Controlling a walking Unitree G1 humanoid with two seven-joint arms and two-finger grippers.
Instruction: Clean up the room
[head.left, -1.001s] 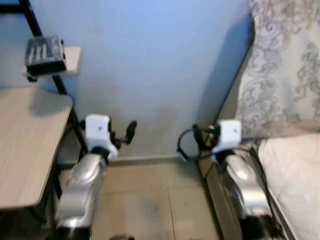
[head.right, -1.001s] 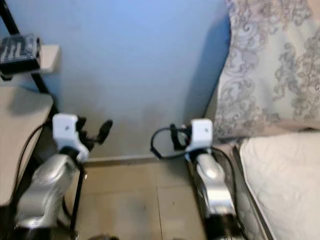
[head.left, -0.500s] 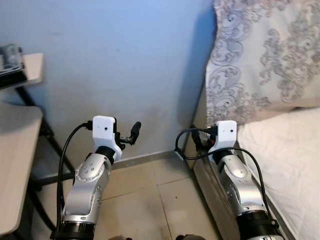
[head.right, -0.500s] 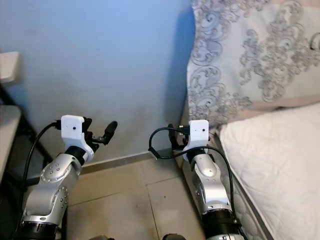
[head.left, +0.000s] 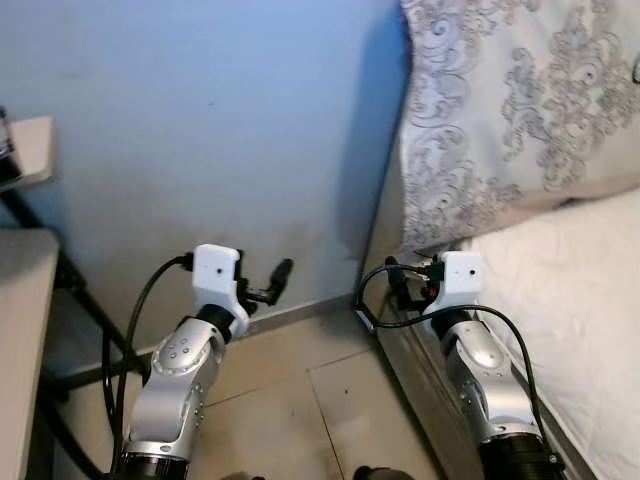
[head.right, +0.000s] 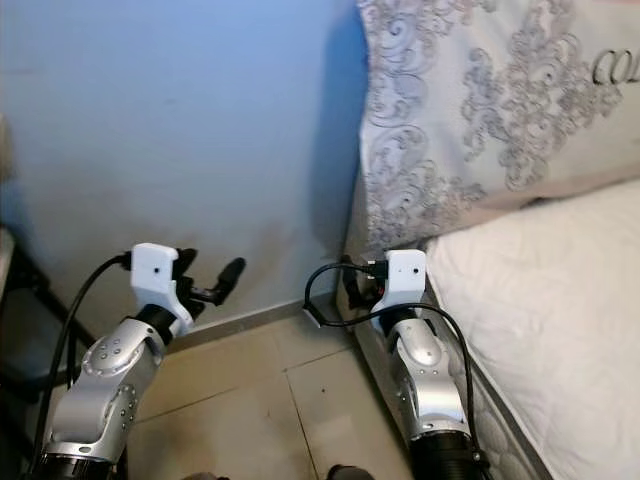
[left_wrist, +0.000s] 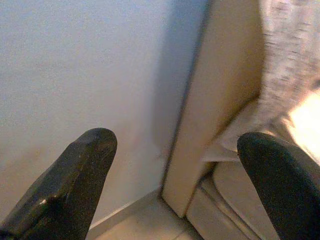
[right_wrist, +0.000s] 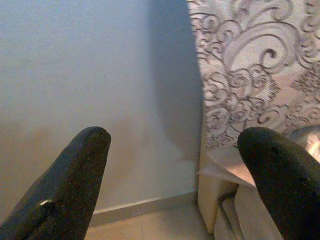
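L gripper (left_wrist: 175, 175) & R gripper (right_wrist: 172, 175) both spread wide, empty, facing blue wall (head.left: 200, 130) beside patterned pillow (head.left: 510, 110).

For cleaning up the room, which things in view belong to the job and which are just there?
Job:
left gripper, open, empty
right gripper, open, empty
patterned pillow
white bed sheet

Just there:
blue wall
tiled floor
desk

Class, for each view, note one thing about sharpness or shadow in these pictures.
Left eye view: sharp, a dark shadow on the blue wall beside the patterned grey pillow. Left wrist view: pillow edge smeared, open left hand dark and soft. Right wrist view: pillow swirls crisp, open right hand blurred by nearness.
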